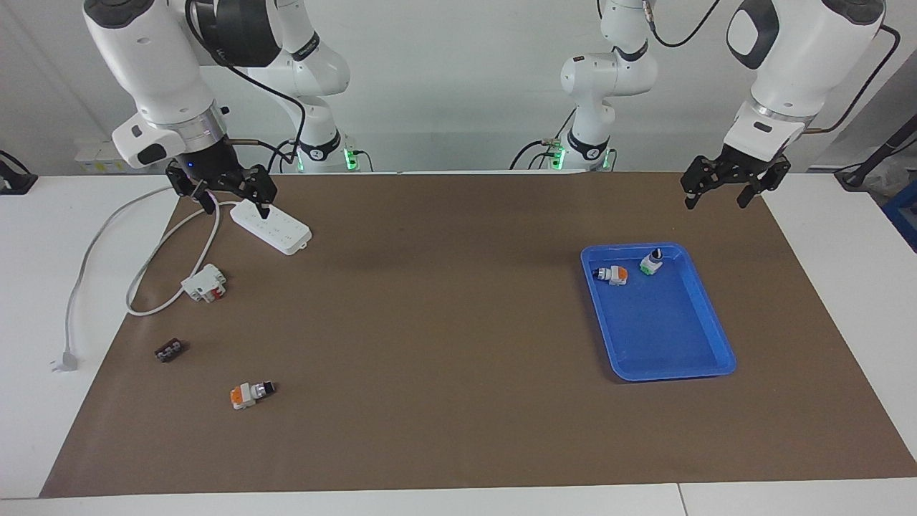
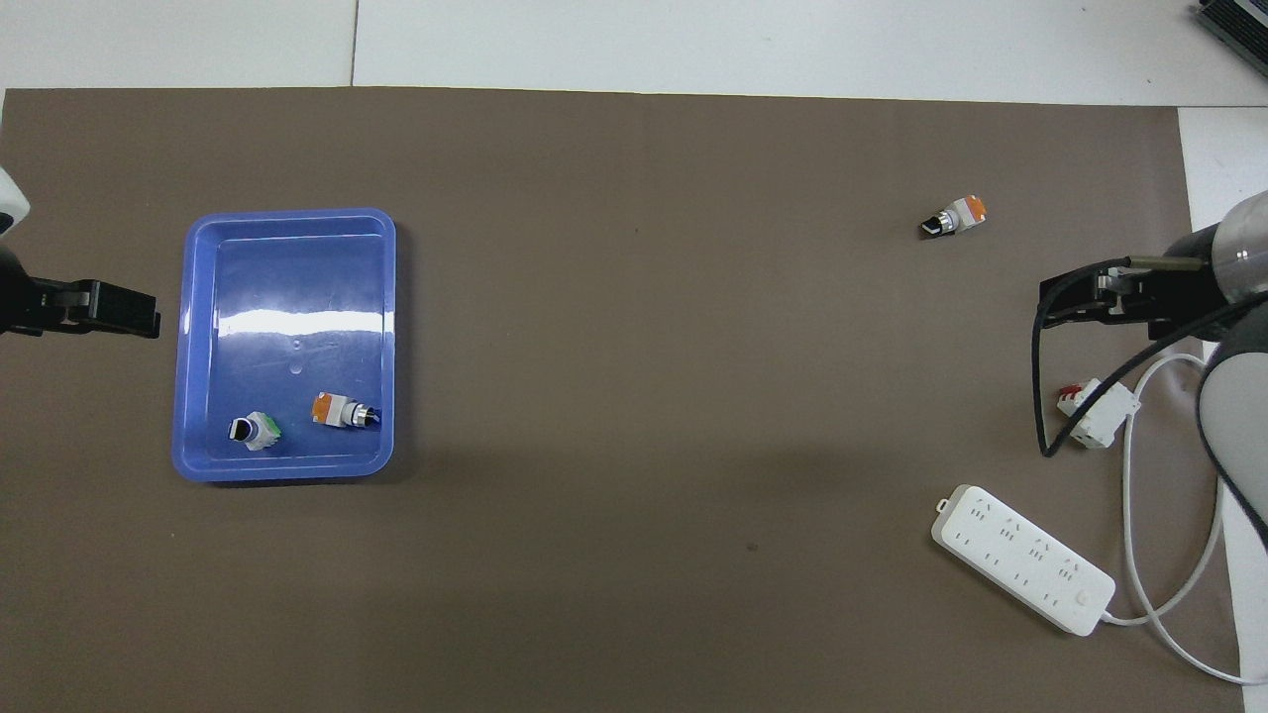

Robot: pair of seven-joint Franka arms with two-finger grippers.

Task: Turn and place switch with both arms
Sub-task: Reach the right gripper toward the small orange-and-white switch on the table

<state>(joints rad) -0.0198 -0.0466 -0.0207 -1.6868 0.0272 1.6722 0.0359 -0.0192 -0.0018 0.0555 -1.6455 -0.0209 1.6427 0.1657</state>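
My left gripper [image 1: 723, 192] and right gripper [image 1: 231, 201] are showing black; my arms are showing white with black joint bands. Brown mat [image 1: 444, 344] is covering the white table [image 1: 43, 301]. Blue tray [image 1: 706, 301] is carrying one orange-white-silver-black switch [image 1: 611, 274] and a green-based one with black knob [image 1: 651, 261]. Another orange-ended switch [image 1: 251, 394] is lying on the mat. White power strip [image 1: 270, 226], white-and-red block [image 1: 204, 283], small dark block [image 1: 171, 350].

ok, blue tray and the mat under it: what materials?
Blue tray: looks like glossy moulded plastic, with a bright glare band across its floor and rounded rim corners. Brown mat: seems matte paper or thin card, flat with no shine and cleanly cut edges; fabric cannot be ruled out.
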